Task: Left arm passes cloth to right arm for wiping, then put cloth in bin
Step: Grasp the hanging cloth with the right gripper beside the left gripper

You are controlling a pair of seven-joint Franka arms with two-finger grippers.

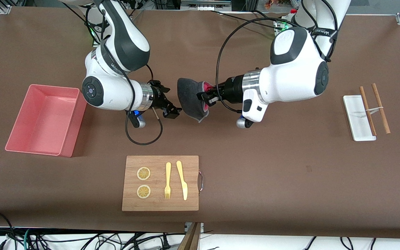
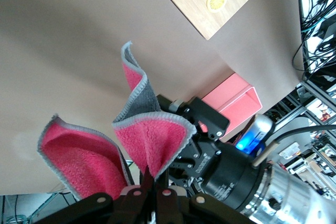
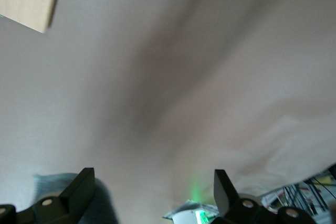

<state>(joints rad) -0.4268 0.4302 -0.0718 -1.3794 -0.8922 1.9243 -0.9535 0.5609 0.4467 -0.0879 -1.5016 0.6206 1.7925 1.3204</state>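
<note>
Over the middle of the counter [image 1: 255, 166] the left gripper [image 1: 205, 97] hangs with its fingers pinched tight on the cloth [image 1: 190, 99], which droops in grey folds with its pink face showing toward the gripper. In the left wrist view the cloth [image 2: 149, 140] flares up from the fingertips in pink-lined loops. Facing it, just beside the cloth's free edge, the right gripper [image 1: 170, 110] holds its jaws spread wide, with nothing between them; its two dark fingers [image 3: 79, 190] stand well apart in the right wrist view.

One brown mat covers the whole counter. Toward the right arm's end sits one salmon-pink bin [image 1: 71, 139]. Nearer the front camera lies one wooden cutting board [image 1: 158, 201] carrying two lemon slices [image 1: 143, 173], one yellow fork [image 1: 167, 185] and one yellow knife [image 1: 182, 180]. Toward the left arm's end lie one flat white tray [image 1: 354, 118] and two brown sticks [image 1: 380, 108]. Cables trail along the counter's near edge.
</note>
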